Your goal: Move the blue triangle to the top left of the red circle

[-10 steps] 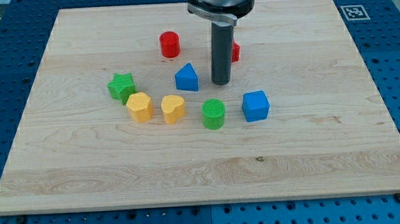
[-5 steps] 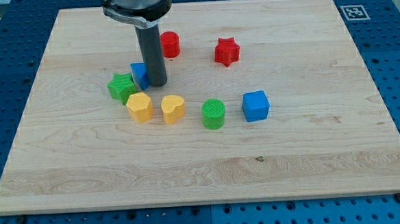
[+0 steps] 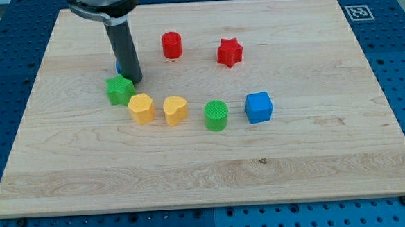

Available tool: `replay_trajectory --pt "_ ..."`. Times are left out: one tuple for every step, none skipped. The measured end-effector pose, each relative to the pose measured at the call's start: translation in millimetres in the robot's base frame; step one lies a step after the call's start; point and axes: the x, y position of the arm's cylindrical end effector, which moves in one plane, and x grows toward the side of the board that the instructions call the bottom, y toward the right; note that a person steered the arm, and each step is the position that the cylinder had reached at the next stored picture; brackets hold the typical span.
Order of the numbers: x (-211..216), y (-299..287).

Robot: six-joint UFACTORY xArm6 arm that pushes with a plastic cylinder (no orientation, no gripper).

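Since the earlier frame my tip [image 3: 135, 80] has carried the blue triangle [image 3: 118, 66] leftward past the green star [image 3: 120, 89], the rod (no gripper fitted, nothing grasped) hiding most of it, left of and below the red circle [image 3: 172, 44], so an upward push remains.

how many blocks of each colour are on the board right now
red: 2, cylinder and star
blue: 2, cube and a block mostly hidden behind the rod
green: 2, star and cylinder
yellow: 2, hexagon and heart
total: 8
My tip sits just above-right of the green star.
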Motion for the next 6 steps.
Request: replay_trajectory --pt "-18 0" --pt "-28 -3" --pt "-28 -21" --pt "-28 -46" --pt "-38 -50" --pt "-58 -49"
